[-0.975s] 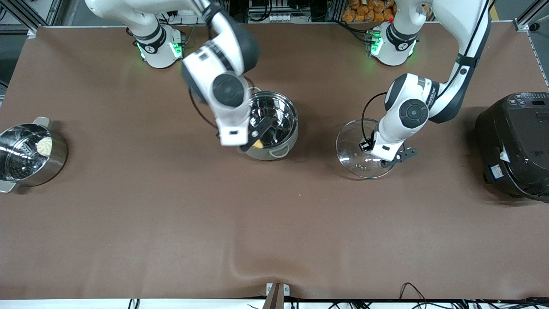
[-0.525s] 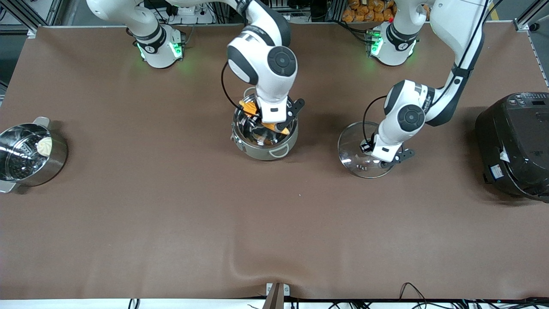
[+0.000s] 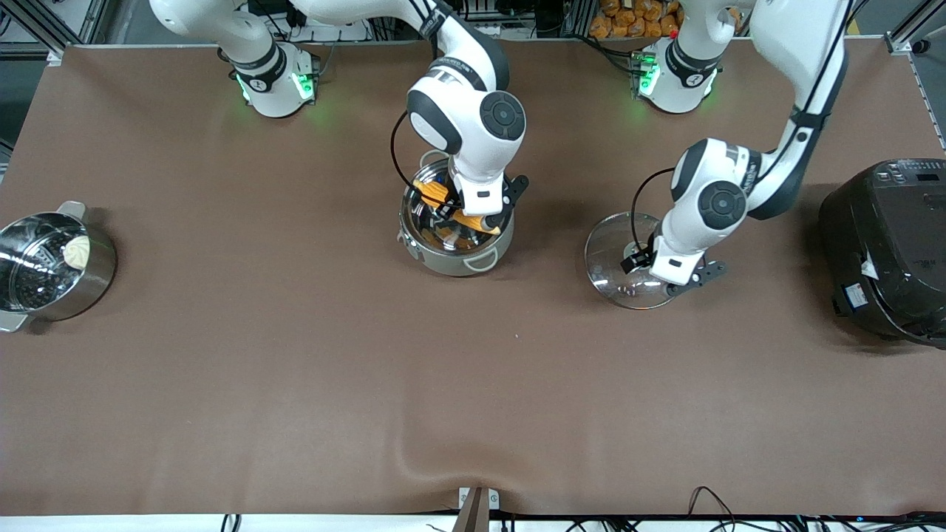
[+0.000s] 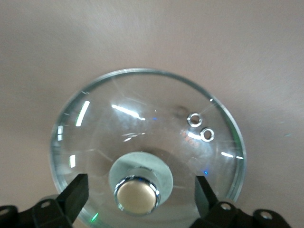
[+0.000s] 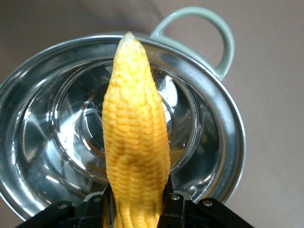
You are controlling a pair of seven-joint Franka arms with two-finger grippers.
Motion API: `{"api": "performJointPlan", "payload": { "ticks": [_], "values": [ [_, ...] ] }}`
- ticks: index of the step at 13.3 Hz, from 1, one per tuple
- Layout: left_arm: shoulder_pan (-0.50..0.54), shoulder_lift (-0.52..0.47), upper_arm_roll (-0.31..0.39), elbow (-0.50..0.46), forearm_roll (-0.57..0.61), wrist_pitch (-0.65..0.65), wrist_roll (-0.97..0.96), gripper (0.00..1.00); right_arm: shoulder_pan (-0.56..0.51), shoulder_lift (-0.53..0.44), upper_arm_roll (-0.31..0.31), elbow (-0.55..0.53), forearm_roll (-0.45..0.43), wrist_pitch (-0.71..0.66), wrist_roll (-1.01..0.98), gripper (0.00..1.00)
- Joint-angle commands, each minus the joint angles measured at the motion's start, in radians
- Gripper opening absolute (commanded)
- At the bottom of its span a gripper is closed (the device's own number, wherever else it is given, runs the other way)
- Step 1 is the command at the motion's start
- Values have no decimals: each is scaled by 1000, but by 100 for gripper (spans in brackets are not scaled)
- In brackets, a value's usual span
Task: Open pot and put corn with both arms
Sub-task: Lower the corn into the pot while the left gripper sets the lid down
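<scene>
Gripping the tapered yellow-orange corn cob [image 3: 452, 209], your right gripper [image 3: 457, 214] hangs over the open shiny steel pot [image 3: 473, 255]. At the pot's three o'clock, toward the left arm's end, your left gripper [image 3: 650, 272] hovers spread wide around the clear glass lid's [image 3: 610, 255] metallic knob [image 4: 137, 195].

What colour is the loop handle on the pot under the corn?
Pale grey-green, seen best in the right wrist view: the handle on the shiny steel pot.

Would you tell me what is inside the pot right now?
Only its bare shiny floor shows inside the pot; the corn, clamped in the right gripper, hangs above and covers the middle.
</scene>
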Motion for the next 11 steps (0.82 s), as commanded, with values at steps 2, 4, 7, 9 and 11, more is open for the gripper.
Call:
{"api": "performJointPlan", "payload": {
  "ticks": [2, 4, 7, 9, 11],
  "values": [
    [40, -36, -9, 262, 24, -332, 14, 100, 34, 11, -12, 4, -23, -19, 12, 0],
    [39, -47, -9, 360, 27, -425, 76, 100, 34, 17, -12, 5, -26, -17, 12, 28],
    [78, -70, -8, 477, 35, -505, 242, 100, 33, 8, -12, 5, -23, -22, 16, 100],
    [88, -110, -5, 488, 46, -508, 357, 100, 24, -3, -13, 10, -22, -46, 18, 100],
    [94, -128, -3, 511, 55, -516, 400, 100, -1, -35, -16, 11, -10, -62, 19, 100]
  ]
}}
